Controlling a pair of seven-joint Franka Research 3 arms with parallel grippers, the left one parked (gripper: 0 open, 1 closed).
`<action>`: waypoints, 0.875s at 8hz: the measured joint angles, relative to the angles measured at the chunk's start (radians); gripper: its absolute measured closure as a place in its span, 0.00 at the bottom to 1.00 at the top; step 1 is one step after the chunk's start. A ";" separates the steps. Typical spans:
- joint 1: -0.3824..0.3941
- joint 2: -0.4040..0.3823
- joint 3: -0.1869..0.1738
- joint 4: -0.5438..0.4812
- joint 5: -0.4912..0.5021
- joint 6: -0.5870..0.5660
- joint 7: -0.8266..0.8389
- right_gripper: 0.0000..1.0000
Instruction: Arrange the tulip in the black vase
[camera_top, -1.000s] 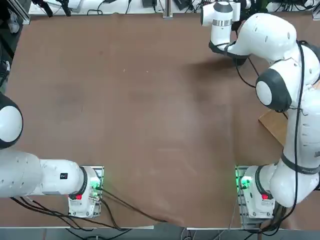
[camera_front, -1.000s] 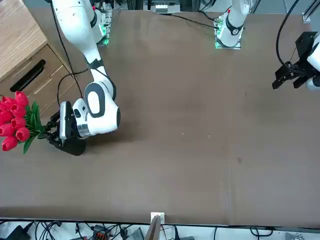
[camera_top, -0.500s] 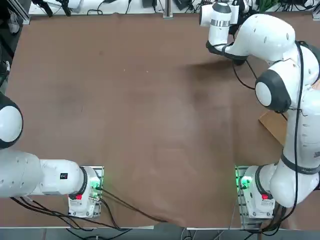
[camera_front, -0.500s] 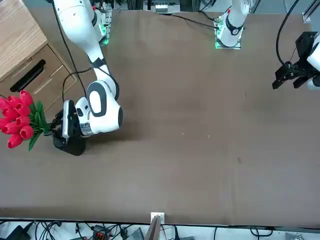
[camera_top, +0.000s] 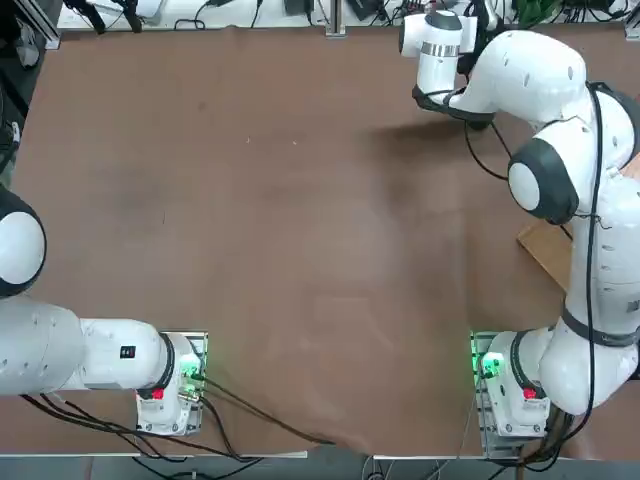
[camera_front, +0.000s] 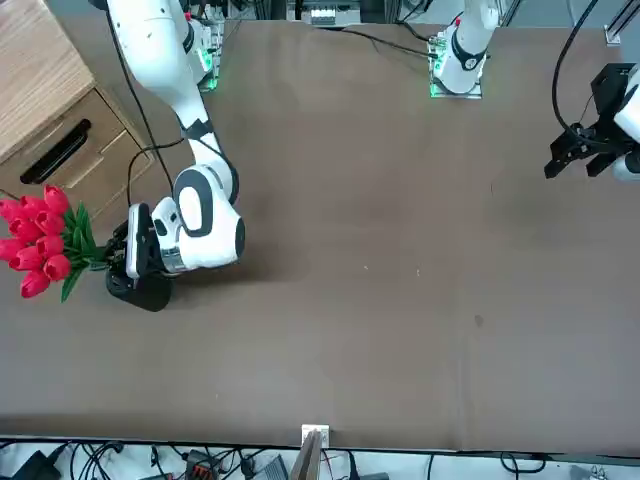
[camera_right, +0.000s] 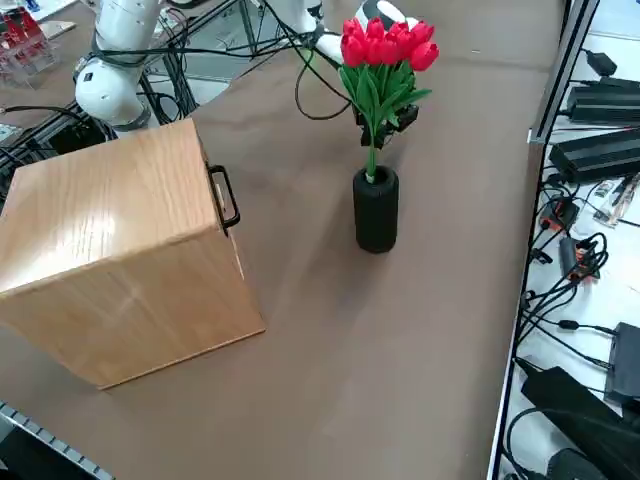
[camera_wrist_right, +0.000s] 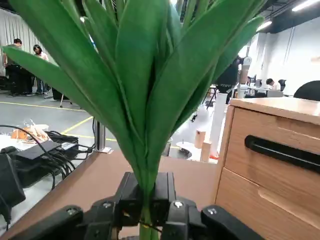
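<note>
- At the right side view's left stood the wooden cabinet (camera_right: 130, 240); a good lowering needed to keep clear of its handle (camera_right: 224, 198).
- Further right, the red tulips (camera_right: 385, 45) stood upright, stem end at the black vase's (camera_right: 376, 215) mouth; going straight down, slowly, seemed best.
- The right gripper (camera_wrist_right: 148, 192) was closed around the stems; letting go looked wise only once they sat deep.
</note>
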 joint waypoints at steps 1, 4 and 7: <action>-0.002 0.015 -0.001 0.000 0.000 0.000 0.000 0.88; -0.008 0.036 -0.001 0.001 -0.001 0.007 0.000 0.88; -0.012 0.043 -0.002 0.001 -0.004 0.012 0.000 0.75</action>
